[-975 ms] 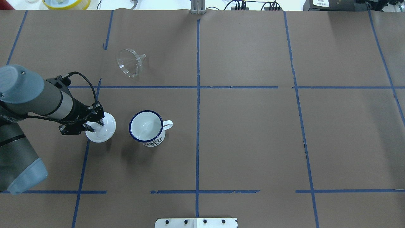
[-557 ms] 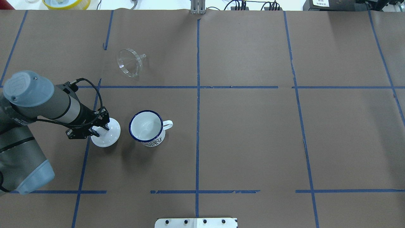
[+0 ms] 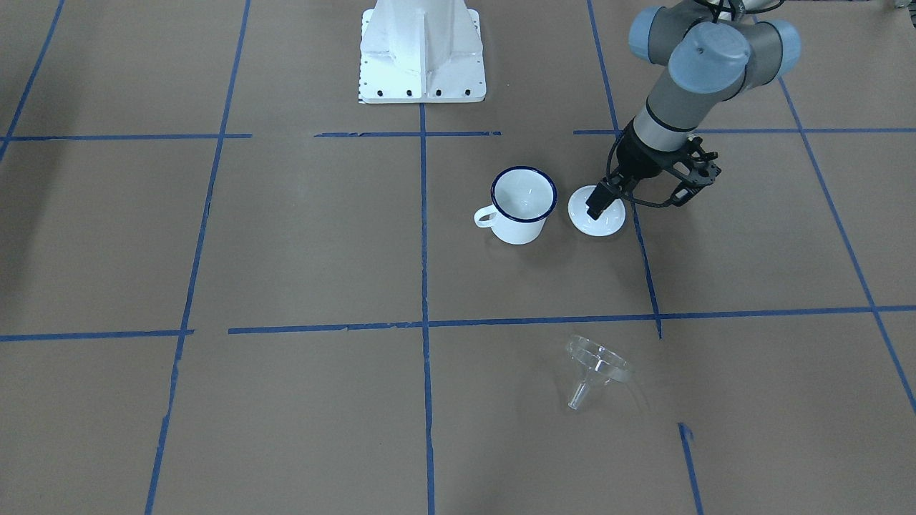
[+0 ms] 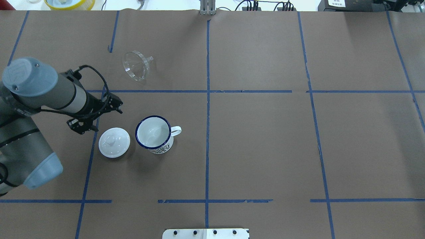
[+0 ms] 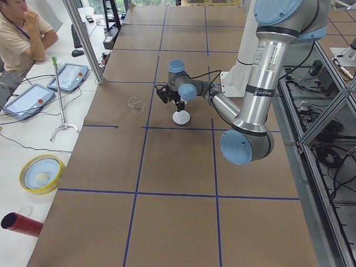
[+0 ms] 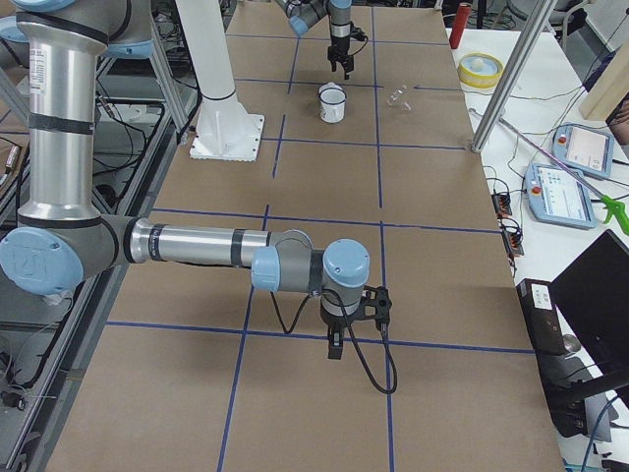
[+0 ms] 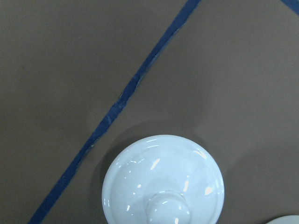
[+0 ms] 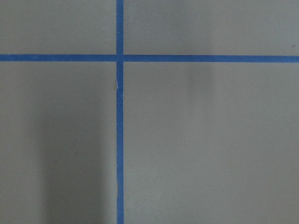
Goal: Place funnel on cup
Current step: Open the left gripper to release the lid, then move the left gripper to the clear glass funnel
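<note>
The clear funnel [image 4: 136, 65] lies on its side on the brown paper at the far left, its spout pointing right; it also shows in the front view [image 3: 595, 368]. The white cup with a dark blue rim [image 4: 153, 134] stands upright and empty, its handle to the right. A round white knobbed lid [image 4: 114, 142] lies just left of the cup. My left gripper [image 4: 99, 116] hangs above the lid's far-left side, open and empty [image 3: 597, 204]. The left wrist view looks down on the lid [image 7: 163, 182]. My right gripper [image 6: 334, 344] shows in the right side view, open and empty.
Blue tape lines divide the paper-covered table [image 4: 265, 142]. The robot's white base plate [image 4: 206, 233] sits at the near edge. A yellow-rimmed bowl [image 4: 69, 3] stands beyond the far left edge. An operator [image 5: 22, 33] sits past the far side.
My left gripper has let go of the lid, which now rests on the table left of the cup. The gripper has lifted and moved away toward the far side.
</note>
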You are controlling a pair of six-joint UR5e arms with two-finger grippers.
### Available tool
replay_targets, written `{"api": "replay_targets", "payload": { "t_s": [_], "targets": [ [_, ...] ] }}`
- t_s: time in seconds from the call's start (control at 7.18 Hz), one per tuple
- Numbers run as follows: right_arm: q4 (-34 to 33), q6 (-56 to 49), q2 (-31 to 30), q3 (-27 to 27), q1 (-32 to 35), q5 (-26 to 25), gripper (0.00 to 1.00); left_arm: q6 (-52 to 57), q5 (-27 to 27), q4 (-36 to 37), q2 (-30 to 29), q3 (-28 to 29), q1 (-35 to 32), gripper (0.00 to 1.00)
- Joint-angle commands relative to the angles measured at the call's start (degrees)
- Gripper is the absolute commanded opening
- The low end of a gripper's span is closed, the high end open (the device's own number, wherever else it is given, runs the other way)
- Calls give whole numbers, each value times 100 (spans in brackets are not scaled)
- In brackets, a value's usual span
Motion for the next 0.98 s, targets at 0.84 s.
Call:
{"api": "replay_targets", "payload": {
  "t_s": [0.84],
  "targets": [
    [0,0,0,0,0,0,100,-3234,2319,-4957,-814,2835,-332,97]
  ]
}}
